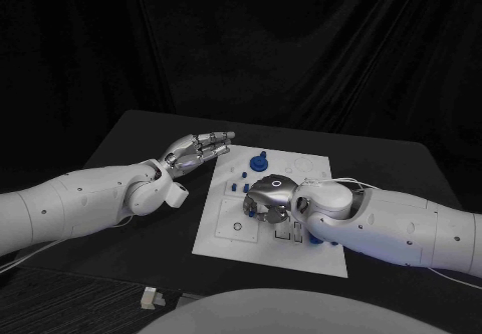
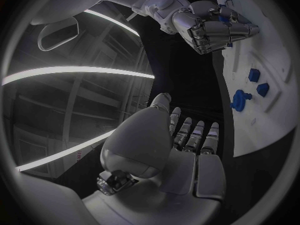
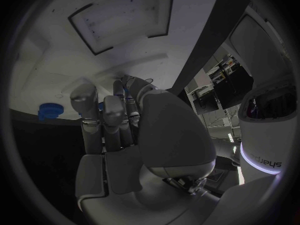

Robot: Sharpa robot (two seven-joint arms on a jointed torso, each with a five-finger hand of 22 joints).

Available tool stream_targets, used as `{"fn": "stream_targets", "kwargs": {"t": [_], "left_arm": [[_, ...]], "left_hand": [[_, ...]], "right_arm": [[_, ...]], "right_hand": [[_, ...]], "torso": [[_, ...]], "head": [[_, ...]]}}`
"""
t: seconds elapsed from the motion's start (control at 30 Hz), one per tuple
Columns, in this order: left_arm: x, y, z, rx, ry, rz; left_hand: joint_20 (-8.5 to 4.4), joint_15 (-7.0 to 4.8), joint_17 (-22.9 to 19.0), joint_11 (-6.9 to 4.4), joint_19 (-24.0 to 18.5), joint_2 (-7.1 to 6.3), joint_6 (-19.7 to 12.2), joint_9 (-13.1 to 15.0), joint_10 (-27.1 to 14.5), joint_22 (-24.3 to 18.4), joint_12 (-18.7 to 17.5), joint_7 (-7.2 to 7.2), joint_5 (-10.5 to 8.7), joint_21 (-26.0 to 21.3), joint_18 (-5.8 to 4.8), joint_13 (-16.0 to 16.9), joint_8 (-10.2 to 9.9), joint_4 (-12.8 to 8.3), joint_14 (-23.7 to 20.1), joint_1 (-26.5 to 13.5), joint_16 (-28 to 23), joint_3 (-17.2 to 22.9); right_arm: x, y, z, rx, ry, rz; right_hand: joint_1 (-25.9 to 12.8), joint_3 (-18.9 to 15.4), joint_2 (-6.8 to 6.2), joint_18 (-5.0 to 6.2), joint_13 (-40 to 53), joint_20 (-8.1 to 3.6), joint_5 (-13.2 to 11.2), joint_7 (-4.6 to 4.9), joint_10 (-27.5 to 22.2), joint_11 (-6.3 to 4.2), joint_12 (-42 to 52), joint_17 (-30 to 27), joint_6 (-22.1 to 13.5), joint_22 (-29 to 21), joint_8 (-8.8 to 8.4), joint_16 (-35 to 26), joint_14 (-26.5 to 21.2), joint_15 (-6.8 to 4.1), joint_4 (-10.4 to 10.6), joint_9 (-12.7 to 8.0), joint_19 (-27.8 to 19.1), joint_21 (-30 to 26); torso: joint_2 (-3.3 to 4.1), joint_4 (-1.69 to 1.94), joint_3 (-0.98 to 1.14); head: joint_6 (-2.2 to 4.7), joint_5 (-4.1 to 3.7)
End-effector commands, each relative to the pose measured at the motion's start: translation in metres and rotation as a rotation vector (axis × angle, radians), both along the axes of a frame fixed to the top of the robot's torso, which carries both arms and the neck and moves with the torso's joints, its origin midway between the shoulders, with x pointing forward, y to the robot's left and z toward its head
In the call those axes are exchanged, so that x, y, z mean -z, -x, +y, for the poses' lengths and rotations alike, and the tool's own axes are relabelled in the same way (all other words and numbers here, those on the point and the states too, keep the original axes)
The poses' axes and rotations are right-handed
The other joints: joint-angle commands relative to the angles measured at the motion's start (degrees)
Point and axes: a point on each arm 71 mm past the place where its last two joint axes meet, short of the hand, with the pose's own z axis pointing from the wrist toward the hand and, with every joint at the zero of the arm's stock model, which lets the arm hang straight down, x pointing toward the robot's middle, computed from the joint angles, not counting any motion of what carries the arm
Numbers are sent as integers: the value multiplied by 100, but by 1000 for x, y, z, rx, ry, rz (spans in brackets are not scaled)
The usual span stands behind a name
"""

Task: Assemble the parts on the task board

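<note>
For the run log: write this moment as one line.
left silver hand: open, off the board's left edge | right silver hand: fingers curled down on white task board, grasp unclear | blue geared part: at far edge

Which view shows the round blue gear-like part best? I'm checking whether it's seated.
The left wrist view: the round blue gear-like part shows unobstructed on the white task board. The head view shows it small; the right wrist view shows part of it.

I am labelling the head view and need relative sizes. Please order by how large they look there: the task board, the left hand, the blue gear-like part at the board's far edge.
1. Task board, clearly the largest.
2. Left hand.
3. Blue gear-like part, smallest.
</note>
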Motion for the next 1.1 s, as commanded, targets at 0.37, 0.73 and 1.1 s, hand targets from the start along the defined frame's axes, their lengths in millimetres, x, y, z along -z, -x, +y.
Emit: {"fn": "stream_targets", "kwargs": {"t": [0.37,0.73,1.1], "left_arm": [[-9,1,0,7,98,-92],[-8,1,1,8,98,-90],[-7,1,0,11,99,-87]], "left_hand": [[1,33,9,26,-1,12,-26,-3,1,-11,25,9,29,11,-110,4,16,11,16,2,30,41],[1,39,8,27,-1,16,-28,-3,-3,-13,24,13,32,10,-117,3,16,11,14,2,31,50],[0,49,9,24,8,23,-28,-3,-9,-5,23,24,39,13,-128,3,17,10,17,3,37,66]], "right_arm": [[8,-1,-7,45,64,20],[-1,-5,-27,85,15,-22],[-34,-29,-75,207,-28,-62]], "right_hand": [[-268,-23,-168,226,-113,82,-165,-400,-1419,249,-440,-463,-1357,369,-279,-363,-467,61,7,-336,-459,-929],[-70,-690,-187,322,-287,178,-397,-687,-2961,323,-408,-874,-2457,229,-272,-554,-890,141,266,-801,-788,-1793],[-255,-1234,-573,274,-286,171,-758,-734,-2967,304,177,-756,-1748,306,-47,-291,-704,140,1421,-826,-506,-1599]], "torso": [[0,0,-1],[-1,0,0],[0,0,0]], "head": [[0,11],[0,35],[0,40]]}}
